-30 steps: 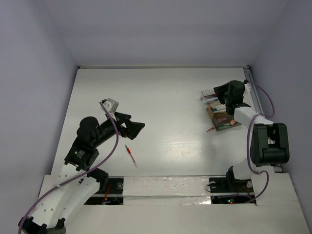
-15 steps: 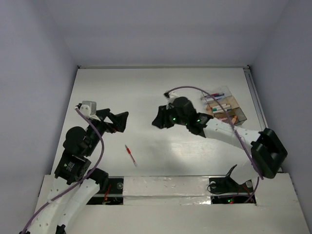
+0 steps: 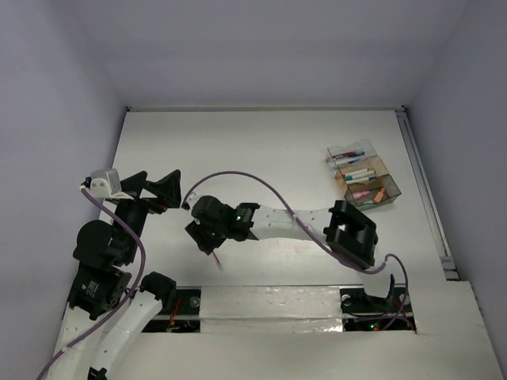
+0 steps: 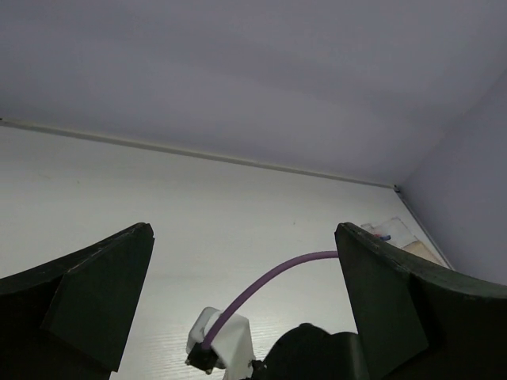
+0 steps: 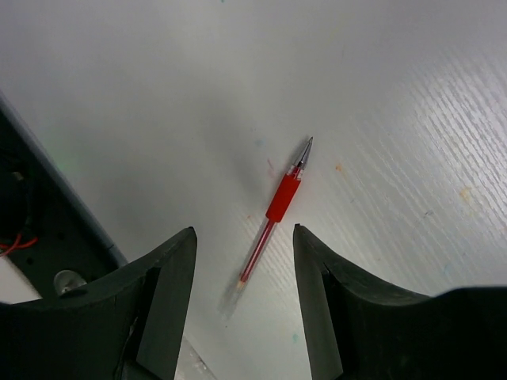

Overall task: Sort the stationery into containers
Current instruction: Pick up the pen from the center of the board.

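Directly above the red pen (image 5: pixel 277 212), right gripper (image 5: pixel 243 231) held partly open and empty, left gripper (image 4: pixel 244 229) seen to the pen's left, spread wide, nothing gripped

top view overhead, whole table (image 3: pixel 261 142); right wrist close above red pen (image 5: pixel 279 202), shared with top; left wrist faces far wall (image 4: pixel 238 63).
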### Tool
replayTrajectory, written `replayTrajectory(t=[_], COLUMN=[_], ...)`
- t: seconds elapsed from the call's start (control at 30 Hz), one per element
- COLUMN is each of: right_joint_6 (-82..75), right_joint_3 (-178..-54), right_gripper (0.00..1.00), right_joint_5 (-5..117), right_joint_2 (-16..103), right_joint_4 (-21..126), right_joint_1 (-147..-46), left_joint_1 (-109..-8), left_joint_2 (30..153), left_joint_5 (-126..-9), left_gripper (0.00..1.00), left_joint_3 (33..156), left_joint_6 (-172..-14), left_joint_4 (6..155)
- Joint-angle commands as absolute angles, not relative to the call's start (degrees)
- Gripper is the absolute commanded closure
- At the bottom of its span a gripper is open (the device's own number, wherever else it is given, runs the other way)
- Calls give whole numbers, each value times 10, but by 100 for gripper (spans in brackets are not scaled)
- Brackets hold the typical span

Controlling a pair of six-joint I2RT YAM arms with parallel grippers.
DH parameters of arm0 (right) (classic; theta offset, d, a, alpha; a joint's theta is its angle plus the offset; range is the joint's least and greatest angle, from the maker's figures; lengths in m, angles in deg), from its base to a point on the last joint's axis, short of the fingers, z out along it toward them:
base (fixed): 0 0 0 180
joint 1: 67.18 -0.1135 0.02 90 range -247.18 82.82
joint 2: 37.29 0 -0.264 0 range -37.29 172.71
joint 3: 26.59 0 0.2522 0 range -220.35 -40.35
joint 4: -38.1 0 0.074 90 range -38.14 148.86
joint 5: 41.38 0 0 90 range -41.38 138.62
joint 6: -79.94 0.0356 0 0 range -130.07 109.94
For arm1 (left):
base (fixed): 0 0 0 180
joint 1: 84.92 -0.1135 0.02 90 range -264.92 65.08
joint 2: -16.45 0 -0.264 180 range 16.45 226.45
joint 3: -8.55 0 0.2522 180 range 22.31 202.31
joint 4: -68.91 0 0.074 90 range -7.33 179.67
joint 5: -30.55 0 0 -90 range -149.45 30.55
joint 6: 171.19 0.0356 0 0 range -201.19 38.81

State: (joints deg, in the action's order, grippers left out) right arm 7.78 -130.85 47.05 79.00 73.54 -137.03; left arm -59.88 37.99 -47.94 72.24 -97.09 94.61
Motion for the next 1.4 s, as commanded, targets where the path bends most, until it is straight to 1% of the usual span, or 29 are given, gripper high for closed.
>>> replayTrajectory(t=[0.0, 0.1, 0.2, 0.27, 0.3, 0.33, 0.37, 0.4, 0.43, 0.5, 0.6, 0.63, 0.67, 0.7, 0.77, 0.8, 0.83, 0.87, 0.9, 0.97, 1.0, 1.13, 1.37], right_joint_6=[56, 63, 66, 72, 73, 75, 77, 79, 83, 88, 105, 115, 121, 136, 155, 165, 190, 201, 214, 238, 246, 284, 316], right_joint_3=[-1381, -1401, -1442, -1463, -1462, -1457, -1448, -1444, -1442, -1421, -1378, -1330, -1304, -1244, -1175, -1142, -1090, -1071, -1058, -1040, -1033, -1013, -1026], right_gripper=[42, 43, 45, 51, 56, 80, 86, 90, 100, 100, 100, 100, 100, 100, 100, 100, 100, 100, 100, 100, 100, 100, 100], right_joint_5=[432, 435, 399, 368, 362, 361, 360, 355, 339, 321, 308, 309, 318, 330, 383, 402, 424, 432, 431, 421, 423, 449, 531], right_joint_2=[831, 871, 921, 942, 949, 954, 955, 955, 954, 942, 878, 853, 797, 765, 695, 629, 600, 577, 543, 524, 517, 498, 512], right_joint_4=[823, 833, 870, 889, 892, 890, 888, 883, 885, 869, 829, 780, 754, 686, 599, 511, 463, 426, 371, 327, 276, 182, 139], right_joint_1=[-1382, -1392, -1398, -1398, -1398, -1398, -1398, -1398, -1398, -1393, -1348, -1333, -1315, -1279, -1242, -1227, -1205, -1198, -1197, -1197, -1197, -1197, -1197], left_joint_1=[-600, -600, -600, -600, -600, -600, -600, -600, -600, -600, -600, -600, -600, -600, -600, -600, -600, -600, -600, -600, -600, -600, -600], left_joint_2=[372, 372, 369, 368, 367, 365, 361, 359, 358, 353, 351, 353, 357, 360, 371, 376, 383, 400, 408, 437, 444, 473, 484], left_joint_5=[-447, -431, -435, -441, -442, -443, -444, -445, -448, -456, -485, -493, -517, -533, -577, -634, -664, -718, -738, -781, -788, -812, -823], left_gripper=[1, 1, 1, 1, 1, 1, 1, 1, 1, 1, 1, 1, 1, 1, 1, 1, 1, 1, 1, 3, 4, 16, 17], left_joint_3=[752, 763, 759, 756, 755, 752, 750, 748, 743, 738, 721, 713, 709, 703, 683, 674, 654, 645, 635, 613, 607, 590, 591], left_joint_6=[-951, -939, -938, -938, -938, -938, -937, -937, -937, -936, -934, -937, -938, -942, -959, -966, -974, -988, -995, -1011, -1016, -1019, -1016], left_joint_4=[956, 964, 963, 966, 967, 970, 972, 973, 974, 975, 972, 970, 968, 962, 950, 942, 924, 912, 892, 874, 868, 843, 838])
